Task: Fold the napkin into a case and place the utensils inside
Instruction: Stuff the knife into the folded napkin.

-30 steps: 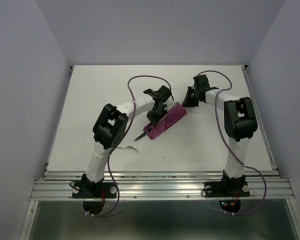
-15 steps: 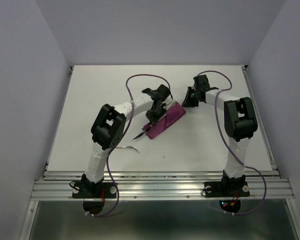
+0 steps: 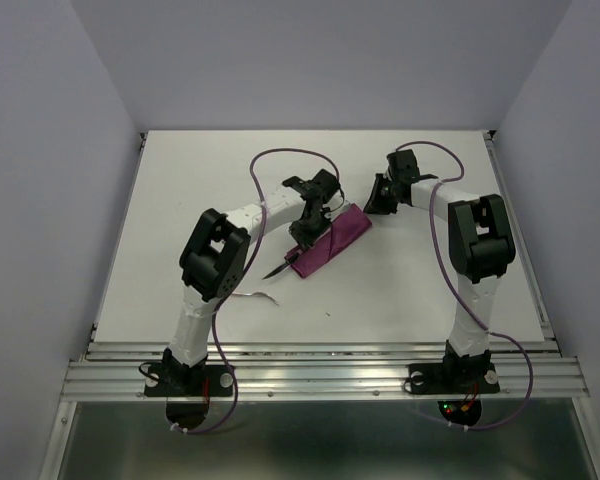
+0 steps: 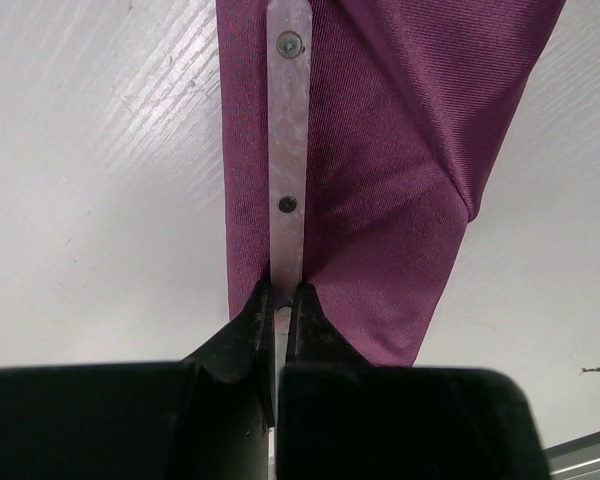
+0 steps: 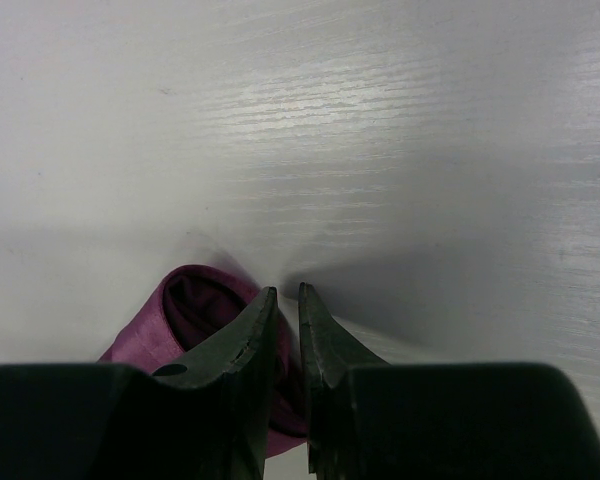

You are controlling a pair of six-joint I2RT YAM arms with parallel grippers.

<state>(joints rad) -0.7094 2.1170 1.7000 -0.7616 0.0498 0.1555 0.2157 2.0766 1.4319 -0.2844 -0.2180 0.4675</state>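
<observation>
Pale walls (image 3: 40, 150) close in a white table (image 3: 180, 200). From above, the case (image 3: 338, 236) lies at its middle, long axis running from lower left to upper right of the frame. The left gripper (image 3: 306, 236) sits over its lower-left half and the right gripper (image 3: 378, 200) at its upper-right end, while the knife (image 3: 278, 270) pokes a dark tip out at lower left. Against a second ago only the left arm and the knife's tip have eased slightly leftward; the case has barely moved, so the insertion looks slow and unfinished. A slim pale piece (image 3: 252, 296), probably the other utensil, waits nearer the bases. At the left wrist the fingers (image 4: 248, 325) are clamped tight on the knife's riveted handle (image 4: 288, 150), which points straight up the frame along the case's left edge. At the right wrist the fingers (image 5: 330, 345) stand almost together beside the case's rolled mouth at lower left; whether they pinch it I cannot tell.
</observation>
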